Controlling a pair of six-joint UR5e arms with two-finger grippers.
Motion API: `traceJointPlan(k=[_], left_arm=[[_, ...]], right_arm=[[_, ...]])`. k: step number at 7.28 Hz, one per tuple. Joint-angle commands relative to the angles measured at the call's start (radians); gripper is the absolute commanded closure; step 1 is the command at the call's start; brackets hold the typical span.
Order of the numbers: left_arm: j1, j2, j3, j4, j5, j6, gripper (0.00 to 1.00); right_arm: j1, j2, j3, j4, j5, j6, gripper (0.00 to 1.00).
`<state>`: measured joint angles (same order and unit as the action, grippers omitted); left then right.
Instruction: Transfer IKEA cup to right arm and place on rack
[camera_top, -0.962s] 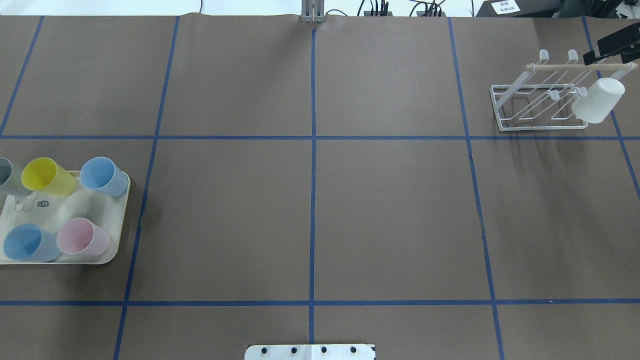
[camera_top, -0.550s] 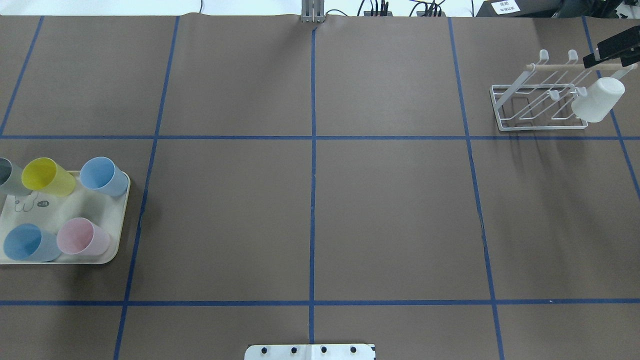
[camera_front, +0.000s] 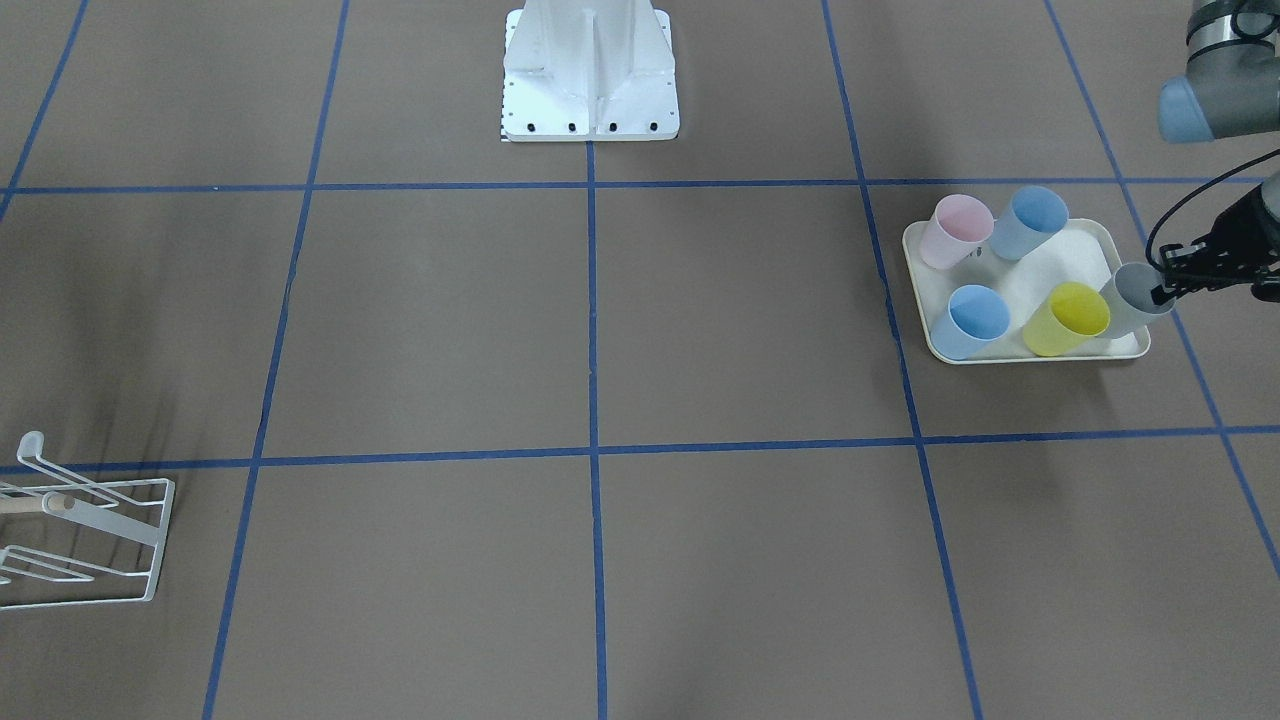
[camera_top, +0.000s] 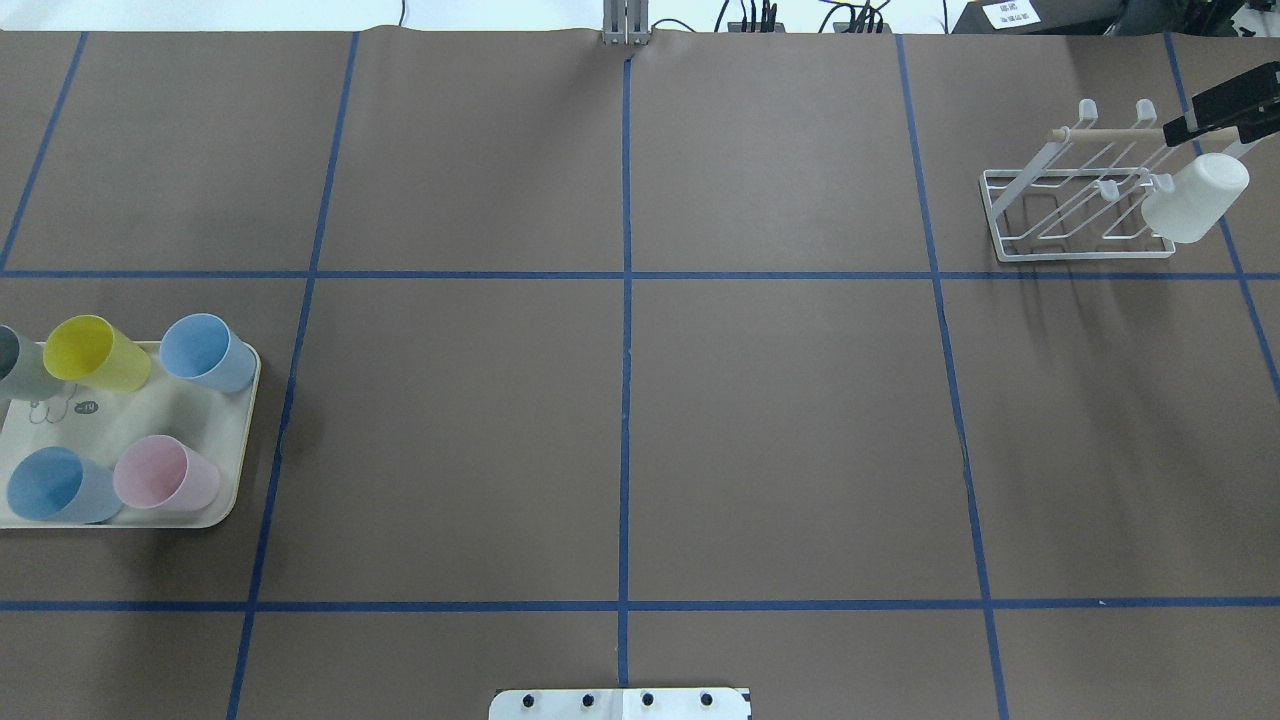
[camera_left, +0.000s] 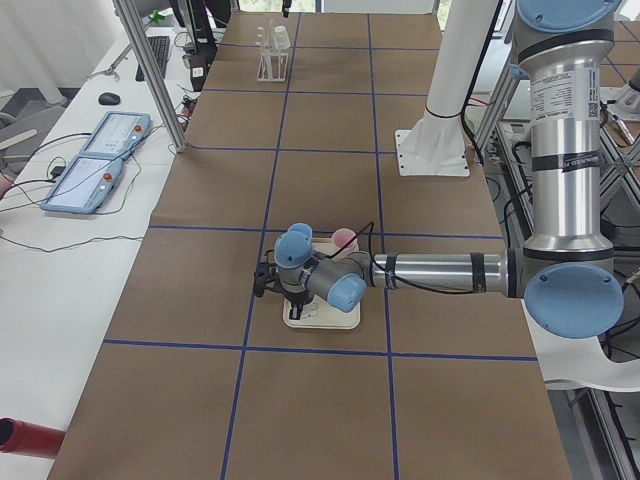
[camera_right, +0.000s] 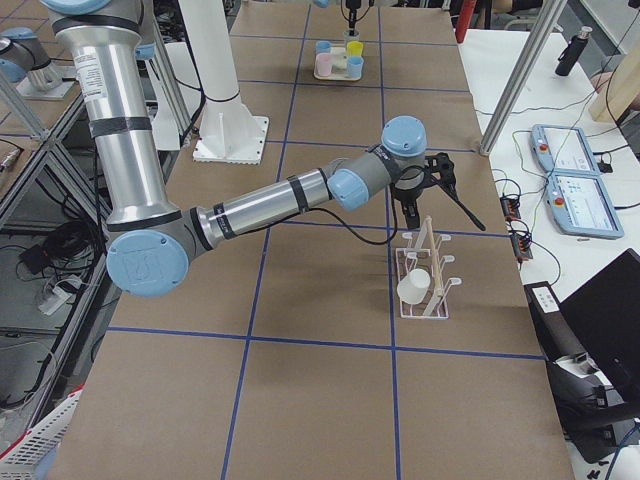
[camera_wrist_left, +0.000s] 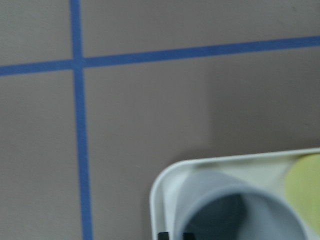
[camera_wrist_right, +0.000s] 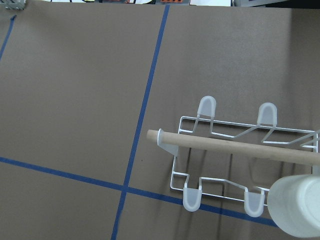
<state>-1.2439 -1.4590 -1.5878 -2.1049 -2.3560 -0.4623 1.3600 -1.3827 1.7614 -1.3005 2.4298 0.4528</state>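
Left arm takes the next cup at the tray; one cup already sits on the rack.

Front-facing: the left gripper pinches the rim wall of the grey plastic cup at the cream tray's 4 o'clock corner, probably to lift it for hand-over. Overhead: the white wire rack stands at 2 o'clock, with a white plastic cup upended on a prong. The right gripper hangs at its 1 o'clock, and I cannot tell how wide it is. Left wrist: the dark fingertips narrowly straddle the rim.

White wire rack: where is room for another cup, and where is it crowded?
Free: the white wire rack's capped prongs toward the table's middle. Crowded: its outer end, with the upturned white cup and the right gripper near the wooden dowel.
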Motion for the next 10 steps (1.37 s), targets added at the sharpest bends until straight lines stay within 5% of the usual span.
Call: traceJointPlan(k=[1, 3, 6, 8, 10], left_arm=[[-0.199, -0.004, -0.011, 0.012, -0.034, 0.109, 1.00], [-0.212, 0.003, -0.104, 0.041, -0.042, 0.038, 1.00], [-0.178, -0.020, -0.320, 0.045, -0.176, -0.405, 1.00], [-0.039, -0.165, -0.356, -0.033, -0.201, -0.806, 1.00], [0.122, -0.298, -0.353, -0.182, -0.166, -1.185, 1.00]], right_arm=[[-0.040, 0.010, 0.029, 0.004, -0.014, 0.095, 0.01], [-0.120, 0.077, 0.087, 0.014, -0.029, 0.379, 0.01], [-0.304, 0.143, 0.231, 0.035, -0.084, 0.691, 0.01], [-0.482, 0.172, 0.230, 0.297, -0.269, 0.971, 0.01], [-0.560, 0.175, 0.224, 0.569, -0.330, 1.168, 0.01]])
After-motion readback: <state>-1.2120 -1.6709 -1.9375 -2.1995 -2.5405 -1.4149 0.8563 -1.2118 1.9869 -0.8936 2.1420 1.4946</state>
